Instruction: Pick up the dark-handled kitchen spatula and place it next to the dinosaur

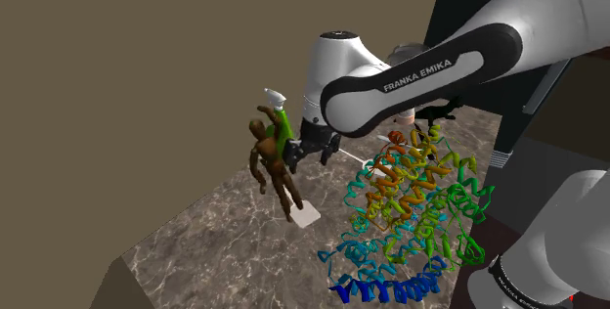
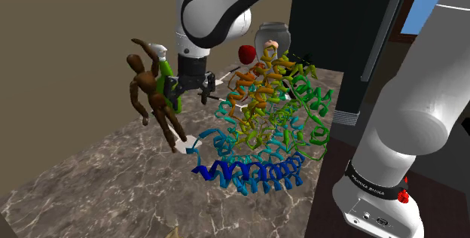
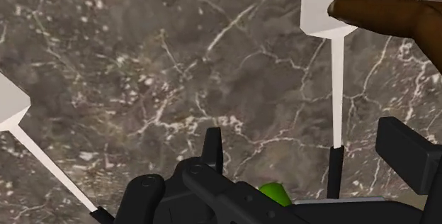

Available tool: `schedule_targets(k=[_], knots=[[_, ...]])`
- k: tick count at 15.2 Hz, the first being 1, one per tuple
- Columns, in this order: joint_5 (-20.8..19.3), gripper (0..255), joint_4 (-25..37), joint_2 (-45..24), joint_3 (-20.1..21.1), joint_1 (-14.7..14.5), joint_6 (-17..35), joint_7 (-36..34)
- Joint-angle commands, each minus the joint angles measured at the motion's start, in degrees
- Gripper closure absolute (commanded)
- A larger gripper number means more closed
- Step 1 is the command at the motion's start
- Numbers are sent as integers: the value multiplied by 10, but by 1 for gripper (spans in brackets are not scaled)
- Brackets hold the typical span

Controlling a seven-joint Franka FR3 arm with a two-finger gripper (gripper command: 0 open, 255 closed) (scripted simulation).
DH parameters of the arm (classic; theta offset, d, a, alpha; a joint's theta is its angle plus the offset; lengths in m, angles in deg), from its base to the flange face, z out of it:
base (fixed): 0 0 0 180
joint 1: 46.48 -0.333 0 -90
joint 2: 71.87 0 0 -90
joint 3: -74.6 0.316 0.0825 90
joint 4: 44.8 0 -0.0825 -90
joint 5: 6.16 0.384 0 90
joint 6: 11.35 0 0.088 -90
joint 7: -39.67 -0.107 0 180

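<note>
Closest to the shoulder camera looms the white Franka arm (image 1: 562, 224), which reaches over a tangled rainbow ribbon model (image 1: 411, 219) and hangs its black gripper (image 1: 313, 158) above the marble counter (image 1: 196, 248), just beside a brown wooden mannequin (image 1: 272, 160). Its jaws stand wide and hold nothing.

In the wrist view the dark-handled spatula (image 3: 333, 3) lies on the counter below. The mannequin's foot overlaps its white blade, and a thin white shaft runs back to the dark handle. That handle sits between the jaws, nearer one of them, untouched. A second spatula (image 3: 10, 102) of much the same make lies well apart on the gripper's other side.

The step in hand looks like the descent onto the handle. Since the handle is slim and off-centre, a closing jaw may shove it aside or pinch only its edge. Lifting could drag the blade against the foot and topple the figure. The look-alike invites a wrong grasp.

Which thing is the dinosaur is unclear. A green shape (image 1: 283, 131) stands behind the mannequin and a spiky black shape (image 1: 440, 111) beyond the ribbon model. Carrying across that tangle risks a snag.
</note>
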Motion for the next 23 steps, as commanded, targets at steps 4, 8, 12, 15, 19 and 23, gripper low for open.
schedule_targets(k=[4,8,12,15,19,23], knots=[[-15,0,58,-91,14,-11,43,-39],[-24,0,53,-115,14,-14,72,-46],[-34,0,50,-138,13,-18,96,-53],[-34,0,50,-138,13,-18,96,-53],[-34,0,50,-138,13,-18,96,-53],[-34,255,50,-138,13,-18,96,-53]])
